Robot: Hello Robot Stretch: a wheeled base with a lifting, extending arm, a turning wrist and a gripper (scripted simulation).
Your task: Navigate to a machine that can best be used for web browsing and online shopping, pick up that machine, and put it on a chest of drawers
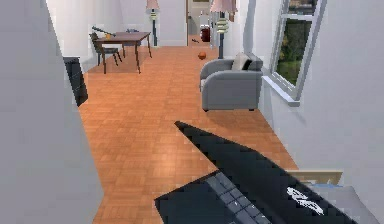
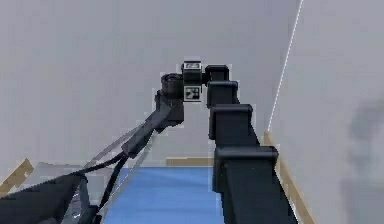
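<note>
A wooden floor (image 1: 150, 110) ran past a grey armchair (image 1: 231, 85) toward a dining table (image 1: 128, 38). The dark laptop (image 1: 250, 180) sat close at the forward view's bottom, keyboard showing. The arm (image 2: 240, 150) reached over a blue surface (image 2: 170, 195). The fingers (image 2: 140, 135) held the laptop.

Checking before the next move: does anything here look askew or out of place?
The dark open laptop in the forward view's foreground looks tilted, slanting above the wood floor rather than lying flat on furniture. Nothing else stands out.
</note>
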